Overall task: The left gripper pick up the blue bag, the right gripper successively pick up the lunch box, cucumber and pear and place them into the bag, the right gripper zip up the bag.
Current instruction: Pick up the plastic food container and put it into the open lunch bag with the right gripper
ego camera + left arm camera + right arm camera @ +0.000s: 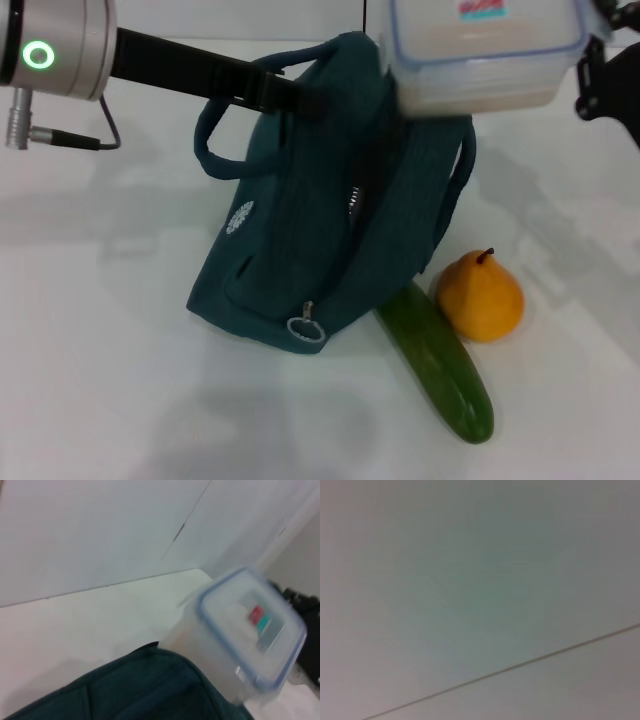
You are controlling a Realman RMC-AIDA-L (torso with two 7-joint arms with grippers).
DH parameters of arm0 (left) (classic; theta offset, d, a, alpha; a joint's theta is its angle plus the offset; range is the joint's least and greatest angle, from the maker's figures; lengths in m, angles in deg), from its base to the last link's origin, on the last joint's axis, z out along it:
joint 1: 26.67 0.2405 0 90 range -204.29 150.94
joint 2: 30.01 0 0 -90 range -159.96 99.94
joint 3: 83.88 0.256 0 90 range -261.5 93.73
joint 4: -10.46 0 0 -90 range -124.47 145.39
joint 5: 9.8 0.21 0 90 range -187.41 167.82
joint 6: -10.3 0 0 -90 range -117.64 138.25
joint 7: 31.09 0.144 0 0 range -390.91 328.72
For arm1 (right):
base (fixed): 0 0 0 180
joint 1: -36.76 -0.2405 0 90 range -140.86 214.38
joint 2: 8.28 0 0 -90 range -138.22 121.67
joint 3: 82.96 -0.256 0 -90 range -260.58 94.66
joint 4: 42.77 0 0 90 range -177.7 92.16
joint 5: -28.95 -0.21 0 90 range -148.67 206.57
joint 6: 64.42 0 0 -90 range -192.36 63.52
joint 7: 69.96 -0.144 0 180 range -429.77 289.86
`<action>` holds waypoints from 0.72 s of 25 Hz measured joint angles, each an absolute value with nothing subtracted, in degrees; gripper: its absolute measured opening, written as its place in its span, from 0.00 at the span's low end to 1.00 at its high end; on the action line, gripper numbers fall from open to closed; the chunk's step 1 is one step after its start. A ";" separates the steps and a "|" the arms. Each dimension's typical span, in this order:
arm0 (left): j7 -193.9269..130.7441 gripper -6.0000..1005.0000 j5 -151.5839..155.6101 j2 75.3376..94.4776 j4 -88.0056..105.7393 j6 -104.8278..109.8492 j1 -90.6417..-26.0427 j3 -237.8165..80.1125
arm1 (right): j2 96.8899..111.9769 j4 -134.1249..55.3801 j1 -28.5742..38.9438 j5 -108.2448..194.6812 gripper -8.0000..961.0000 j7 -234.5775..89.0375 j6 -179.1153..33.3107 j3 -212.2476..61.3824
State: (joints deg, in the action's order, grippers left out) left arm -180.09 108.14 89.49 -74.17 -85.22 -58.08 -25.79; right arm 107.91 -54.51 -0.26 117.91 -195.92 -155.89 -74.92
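The blue bag (320, 230) leans on the white table, its top edge raised by my left gripper (303, 97), which is shut on the fabric near a handle. The lunch box (482, 55) hangs in the air just above and to the right of the bag's top, held at its right end by my right gripper (588, 62). In the left wrist view the lunch box (245, 640) hovers right over the bag (140, 690). The cucumber (436, 361) lies on the table against the bag's right foot. The pear (480, 296) stands beside it.
The zipper's silver ring pull (305, 327) hangs at the bag's lower front. A thin cable (70, 140) loops from my left wrist. The right wrist view holds only a pale surface with one thin line (520, 666).
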 joint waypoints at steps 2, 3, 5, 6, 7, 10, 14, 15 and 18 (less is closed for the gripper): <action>-180.23 0.06 108.13 89.48 -74.17 -85.17 -57.98 -25.95 | 107.91 -54.53 -0.30 119.46 0.10 -195.82 -154.19 -74.92; -180.37 0.06 108.12 89.47 -74.16 -85.16 -57.97 -25.99 | 107.91 -54.55 -0.32 120.34 0.10 -195.78 -153.28 -74.92; -180.63 0.06 108.13 89.42 -74.15 -85.15 -58.02 -26.03 | 107.91 -54.59 -0.33 122.69 0.10 -195.76 -151.38 -74.93; -180.68 0.06 108.14 89.40 -74.10 -85.15 -58.05 -26.04 | 107.91 -54.60 -0.27 124.00 0.10 -195.76 -150.48 -74.93; -180.69 0.06 108.14 89.36 -74.02 -85.14 -58.08 -26.07 | 107.91 -54.61 -0.19 124.55 0.10 -195.75 -150.08 -74.94; -180.69 0.06 108.15 89.35 -73.96 -85.14 -58.14 -26.10 | 107.91 -54.63 0.28 126.36 0.10 -195.73 -148.80 -74.95; -180.69 0.06 108.09 89.35 -73.93 -85.14 -58.20 -26.09 | 107.91 -54.91 0.74 128.78 0.10 -195.40 -146.77 -75.00; -180.75 0.06 107.89 89.34 -73.90 -85.14 -58.20 -26.09 | 107.92 -55.24 0.72 129.24 0.10 -195.11 -146.31 -75.09; -181.16 0.06 107.36 89.38 -73.80 -85.14 -58.27 -25.74 | 107.91 -55.97 0.18 129.87 0.10 -193.52 -145.11 -75.44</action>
